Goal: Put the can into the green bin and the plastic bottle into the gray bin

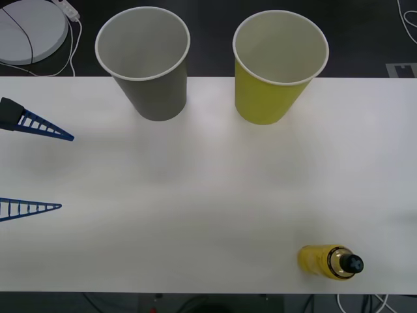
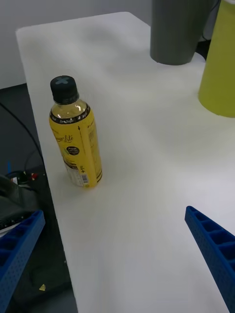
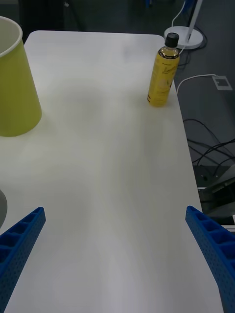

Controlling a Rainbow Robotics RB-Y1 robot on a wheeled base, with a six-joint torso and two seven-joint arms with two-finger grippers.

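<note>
The gray bin stands upright at the back left of the white table, and the green bin is beside it at the back right. Both look empty. The plastic bottle stands upright near the table's front right corner, black cap on. The can is out of view. My left gripper hovers open at the table's left side, with nothing between its fingers. From the left wrist, the bottle and green bin are far off. My right gripper is open, a short way from the bottle.
The white table spreads bare between the bins and the bottle. A round white base with a cable lies on the dark floor behind the table's back left. More cables lie below the front edge near the bottle.
</note>
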